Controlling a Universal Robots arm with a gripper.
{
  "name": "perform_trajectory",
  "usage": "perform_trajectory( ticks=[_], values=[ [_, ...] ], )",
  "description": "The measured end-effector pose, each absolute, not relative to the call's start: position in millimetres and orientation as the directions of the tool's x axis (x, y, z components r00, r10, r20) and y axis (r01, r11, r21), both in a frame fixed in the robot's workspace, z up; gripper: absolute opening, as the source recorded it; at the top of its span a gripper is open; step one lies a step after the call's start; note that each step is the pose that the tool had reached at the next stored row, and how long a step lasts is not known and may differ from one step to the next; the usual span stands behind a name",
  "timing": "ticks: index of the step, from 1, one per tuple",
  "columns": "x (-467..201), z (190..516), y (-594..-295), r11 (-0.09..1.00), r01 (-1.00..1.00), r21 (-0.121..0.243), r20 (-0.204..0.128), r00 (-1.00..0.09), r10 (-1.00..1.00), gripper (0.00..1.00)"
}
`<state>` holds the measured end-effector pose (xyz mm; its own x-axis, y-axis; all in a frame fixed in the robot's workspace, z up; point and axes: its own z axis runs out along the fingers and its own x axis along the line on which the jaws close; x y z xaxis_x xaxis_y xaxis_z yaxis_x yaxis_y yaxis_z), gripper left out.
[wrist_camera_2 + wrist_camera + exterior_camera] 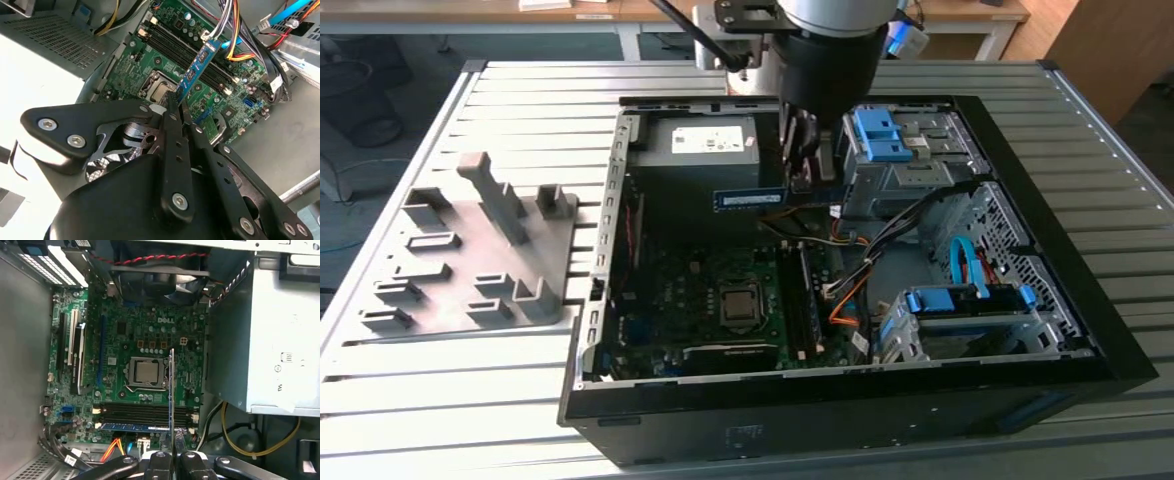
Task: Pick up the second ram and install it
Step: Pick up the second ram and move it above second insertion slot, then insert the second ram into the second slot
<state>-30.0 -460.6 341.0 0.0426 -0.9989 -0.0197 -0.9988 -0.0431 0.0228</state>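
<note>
My gripper [803, 172] is shut on the second ram [750, 199], a thin blue stick with a small white label. I hold it near its middle, lengthwise and level, above the open computer case [854, 400]. In the second wrist view the stick [197, 67] juts out from my gripper [177, 102] over the green motherboard [165, 65]. It appears edge-on [171, 390] in the first wrist view, rising from the gripper [172, 452] across the long black memory slots [145, 412]. The stick hangs clear of the slots.
Another blue stick [132, 426] sits in the slot row nearest the gripper. A grey power supply [707, 140] stands beside the board. Coloured cables [854, 270], blue drive cages [894, 135] and the CPU socket [145, 372] crowd the case. A grey fixture [480, 250] lies on the slatted table.
</note>
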Motion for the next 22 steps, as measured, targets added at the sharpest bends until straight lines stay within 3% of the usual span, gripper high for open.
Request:
perform_trajectory(
  ticks=[22],
  values=[
    [-29.5,323.2,-460.7,-0.043,-0.999,0.023,-0.021,0.043,-0.999,0.14]
  ],
)
